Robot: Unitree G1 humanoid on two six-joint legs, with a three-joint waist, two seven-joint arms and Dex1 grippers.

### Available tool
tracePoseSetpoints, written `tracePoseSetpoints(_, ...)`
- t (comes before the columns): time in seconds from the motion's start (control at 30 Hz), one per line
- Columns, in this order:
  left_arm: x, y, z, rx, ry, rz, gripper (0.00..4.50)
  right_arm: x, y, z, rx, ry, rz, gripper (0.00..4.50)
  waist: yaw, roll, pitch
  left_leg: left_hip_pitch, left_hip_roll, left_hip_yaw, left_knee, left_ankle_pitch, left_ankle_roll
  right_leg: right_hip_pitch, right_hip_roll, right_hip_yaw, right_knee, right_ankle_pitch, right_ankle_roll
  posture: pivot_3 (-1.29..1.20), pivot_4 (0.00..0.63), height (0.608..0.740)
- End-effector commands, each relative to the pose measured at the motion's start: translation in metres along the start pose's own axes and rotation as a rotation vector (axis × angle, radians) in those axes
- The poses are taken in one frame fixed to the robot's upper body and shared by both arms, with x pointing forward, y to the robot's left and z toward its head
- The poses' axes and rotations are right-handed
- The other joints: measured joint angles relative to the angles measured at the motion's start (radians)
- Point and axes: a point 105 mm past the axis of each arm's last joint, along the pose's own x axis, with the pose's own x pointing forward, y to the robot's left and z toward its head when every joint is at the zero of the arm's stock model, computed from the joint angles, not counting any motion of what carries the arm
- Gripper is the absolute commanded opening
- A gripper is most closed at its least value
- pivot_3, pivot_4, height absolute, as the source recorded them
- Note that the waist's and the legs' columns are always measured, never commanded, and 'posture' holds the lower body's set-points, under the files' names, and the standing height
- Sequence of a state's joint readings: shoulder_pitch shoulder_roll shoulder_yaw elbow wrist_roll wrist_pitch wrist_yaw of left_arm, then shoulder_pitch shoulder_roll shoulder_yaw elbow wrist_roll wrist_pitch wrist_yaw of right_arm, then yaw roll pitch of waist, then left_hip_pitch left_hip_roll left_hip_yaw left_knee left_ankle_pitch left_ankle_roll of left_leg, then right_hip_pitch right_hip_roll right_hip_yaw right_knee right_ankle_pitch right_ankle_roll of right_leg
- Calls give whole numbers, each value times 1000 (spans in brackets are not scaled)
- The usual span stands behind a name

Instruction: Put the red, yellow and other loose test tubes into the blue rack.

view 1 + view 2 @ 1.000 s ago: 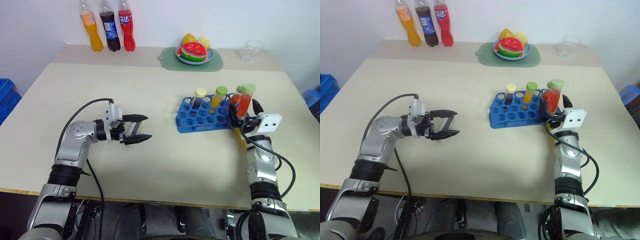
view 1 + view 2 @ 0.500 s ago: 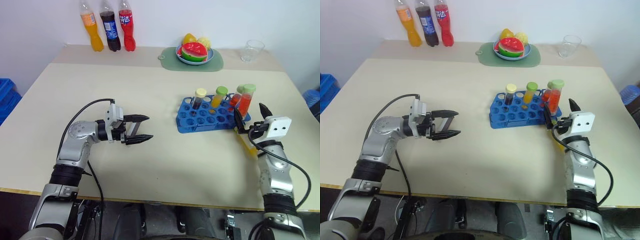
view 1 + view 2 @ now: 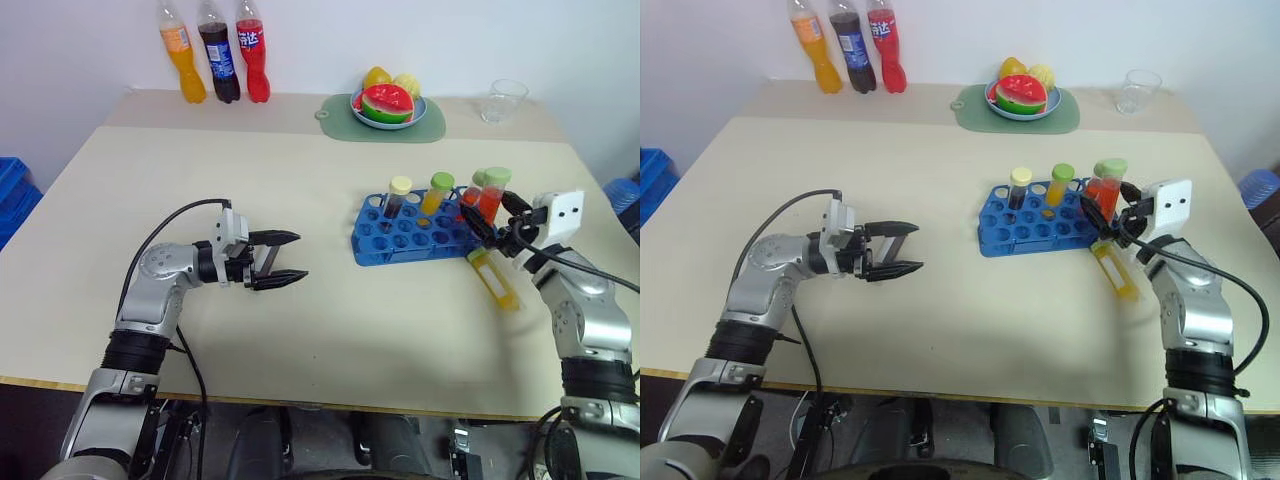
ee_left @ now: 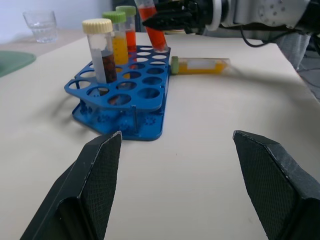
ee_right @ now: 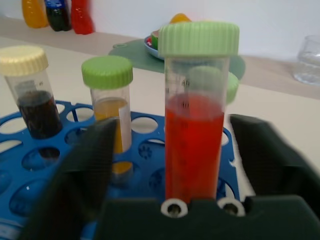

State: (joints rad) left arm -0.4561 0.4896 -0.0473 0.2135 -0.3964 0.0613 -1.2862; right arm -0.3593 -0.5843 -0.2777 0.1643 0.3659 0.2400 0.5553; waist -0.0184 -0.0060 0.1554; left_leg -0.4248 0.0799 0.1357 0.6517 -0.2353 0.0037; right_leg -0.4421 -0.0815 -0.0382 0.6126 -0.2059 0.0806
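Blue rack (image 3: pixel 415 233) sits toward the tabletop's right edge, carrying four capped test tubes; the red tube (image 5: pixel 194 145) stands at the rack's right end. Right gripper (image 3: pixel 495 222) brackets that tube, fingers (image 5: pixel 85 170) apart from its wall, grip released. One yellow tube (image 3: pixel 494 281) lies loose on the tabletop just right of the rack. Left gripper (image 3: pixel 283 257) hangs spread and empty, well left of the rack. Judgement: close the right gripper on the red tube again first, to straighten or seat it in the rack.
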Motion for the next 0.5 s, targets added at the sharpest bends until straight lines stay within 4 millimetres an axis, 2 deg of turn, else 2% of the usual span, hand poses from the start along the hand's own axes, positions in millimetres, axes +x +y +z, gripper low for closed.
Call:
tracePoseSetpoints(0.03, -5, 0, 7, 26, -9, 17, 3688, 1, -6, 10, -30, -7, 10, 1852, 1, 0, 0, 0, 0, 0, 0, 0, 0, 0, 0, 0, 0, 0, 0, 0, 150, 740)
tracePoseSetpoints(0.07, -6, -1, 7, 26, -8, 19, 3688, 1, -7, 10, -39, -5, 8, 1339, 1, 0, 0, 0, 0, 0, 0, 0, 0, 0, 0, 0, 0, 0, 0, 0, 150, 740)
tracePoseSetpoints(0.33, -9, -3, 7, 21, -3, 33, 3688, -2, -15, 11, -35, -24, -23, 1339, 2, 0, 0, 0, 0, 0, 0, 0, 0, 0, 0, 0, 0, 0, 0, 0, 150, 740)
tracePoseSetpoints(0.5, -8, -3, 7, 19, -5, 34, 3688, -10, -15, 5, -19, -39, -65, 1339, 5, 0, 0, 0, 0, 0, 0, 0, 0, 0, 0, 0, 0, 0, 0, 0, 150, 740)
